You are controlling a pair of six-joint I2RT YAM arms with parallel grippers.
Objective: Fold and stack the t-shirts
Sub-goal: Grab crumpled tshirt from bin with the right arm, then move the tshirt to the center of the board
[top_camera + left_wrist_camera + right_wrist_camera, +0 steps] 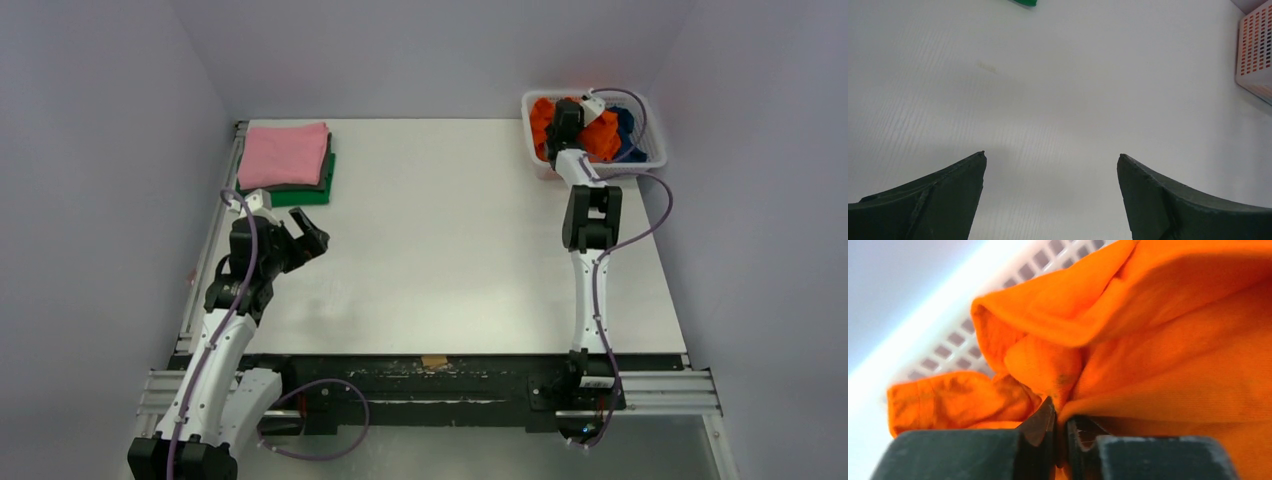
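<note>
Orange t-shirt (604, 136) cloth lies bunched up in the white mesh basket (655, 152), and the right end effector (567, 120) is reaching down into it. From the right wrist camera, the right end effector (1060, 421) has its two dark fingers pressed nearly together, with a fold of the orange t-shirt (1148, 340) pinched between the tips. More orange cloth rises above and to both sides of them, and the basket (948, 351) wall shows just behind. A dark blue t-shirt (626, 124) sits in the same basket, on the far side of the orange one from that end effector.

Over on the other side, the left end effector (306, 240) hangs above the bare white tabletop (450, 250) with its fingers spread wide and nothing between them. Its own camera shows the left end effector (1052, 161) fingers well apart over plain tabletop (1058, 90). The basket (1255, 50) appears at the right edge of that view.

Beyond the left end effector, near the far corner, is a folded stack. It has a pink t-shirt (285, 155) on top, a dark grey t-shirt (283, 188) edge under it and a green t-shirt (300, 198) at the bottom. A green t-shirt (1023, 2) corner just shows at the top of the left wrist view.
</note>
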